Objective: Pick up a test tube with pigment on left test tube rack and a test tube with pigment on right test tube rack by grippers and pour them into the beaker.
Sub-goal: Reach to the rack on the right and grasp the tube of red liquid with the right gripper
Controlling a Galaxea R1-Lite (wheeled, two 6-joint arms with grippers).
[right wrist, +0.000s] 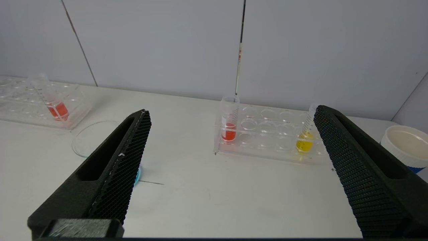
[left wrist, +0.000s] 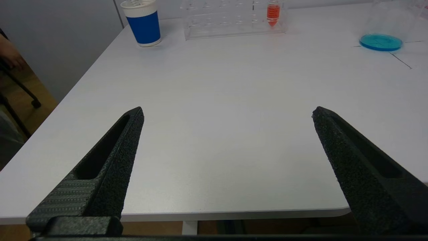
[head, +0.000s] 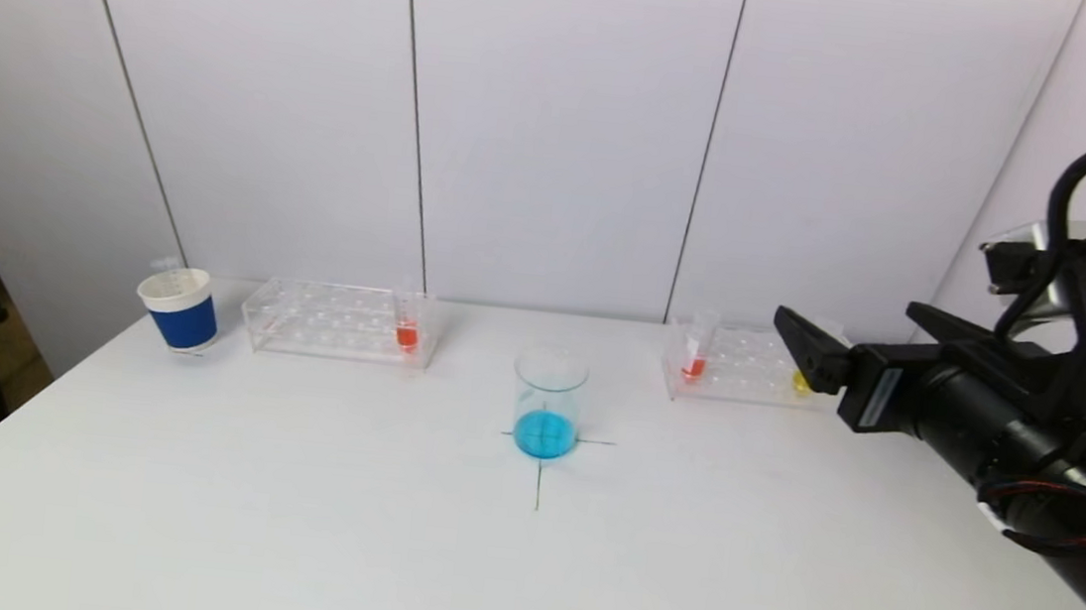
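The beaker (head: 548, 403) stands on a cross mark at the middle of the table (head: 283, 519), with blue liquid in its bottom. Behind it to the left lies the left rack (head: 337, 321), holding one red tube (head: 408, 322) at its end nearest the beaker. Behind it to the right lies the right rack (head: 736, 366), with a red tube (head: 696, 352) at its near-beaker end and a yellow tube (head: 802, 380) at the far end.

In the head view the right gripper (head: 812, 356) hangs in front of the right rack's outer end and half hides the yellow tube. The right wrist view shows that tube (right wrist: 306, 134) whole, leaning in its hole, and a second cup (right wrist: 406, 147) beyond the rack that the head view does not show. Its jaws are spread wide with nothing between them.

The left gripper (left wrist: 227, 112) does not show in the head view; only its own wrist view gives it, high over the table's near edge, jaws wide apart and empty. That view also shows the blue cup (left wrist: 143, 21) beside the left rack (left wrist: 230, 18).
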